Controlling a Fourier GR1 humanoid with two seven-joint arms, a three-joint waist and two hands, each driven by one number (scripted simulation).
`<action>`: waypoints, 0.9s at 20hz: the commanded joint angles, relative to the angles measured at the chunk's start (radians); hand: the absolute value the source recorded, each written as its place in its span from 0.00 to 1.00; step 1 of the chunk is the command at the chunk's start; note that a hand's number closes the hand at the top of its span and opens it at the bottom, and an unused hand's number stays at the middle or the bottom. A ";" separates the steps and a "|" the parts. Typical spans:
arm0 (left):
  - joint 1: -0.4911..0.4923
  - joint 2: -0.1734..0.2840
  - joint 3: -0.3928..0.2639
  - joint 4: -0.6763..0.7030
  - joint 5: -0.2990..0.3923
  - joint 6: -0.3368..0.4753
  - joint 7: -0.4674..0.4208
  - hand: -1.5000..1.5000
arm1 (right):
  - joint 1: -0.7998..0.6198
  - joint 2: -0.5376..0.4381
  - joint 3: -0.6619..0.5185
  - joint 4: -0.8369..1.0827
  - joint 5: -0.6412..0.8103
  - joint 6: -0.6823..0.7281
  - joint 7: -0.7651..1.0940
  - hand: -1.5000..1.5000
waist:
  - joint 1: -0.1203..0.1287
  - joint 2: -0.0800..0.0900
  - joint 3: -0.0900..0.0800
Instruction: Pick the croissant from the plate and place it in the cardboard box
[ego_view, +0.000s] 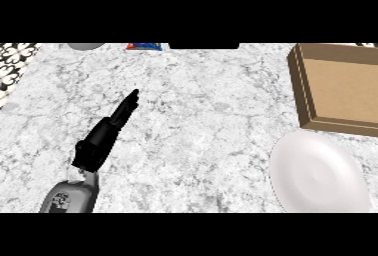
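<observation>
Croissant is nowhere to see: white plate (319, 172) sits bare, cardboard box (341, 87) looks empty. Left hand (103, 135) rests open on the tabletop (199, 130), holding nothing. Right hand is out of sight.

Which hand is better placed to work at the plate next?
Neither is well placed. The left hand, fingers straight, is far left of the plate and cardboard box. The right hand is out of view. No croissant shows on the plate.

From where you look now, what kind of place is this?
Probably a kitchen counter: a grey-white marble top, a white plate at the right and an open cardboard box behind it. The left hand rests open.
</observation>
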 joint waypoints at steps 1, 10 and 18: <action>-0.032 0.002 0.014 -0.005 0.013 -0.016 0.030 0.50 | -0.141 -0.079 -0.020 0.151 -0.002 0.019 0.016 1.00 | 0.007 0.002 0.000; -0.012 0.000 0.007 0.000 0.003 -0.033 -0.011 0.50 | -0.397 -0.060 0.186 0.477 0.124 -0.096 -0.018 1.00 | 0.027 0.006 0.001; -0.045 -0.035 -0.004 0.018 -0.012 -0.015 0.008 0.50 | -0.664 -0.081 0.287 0.785 0.262 -0.205 -0.031 1.00 | 0.028 0.007 0.001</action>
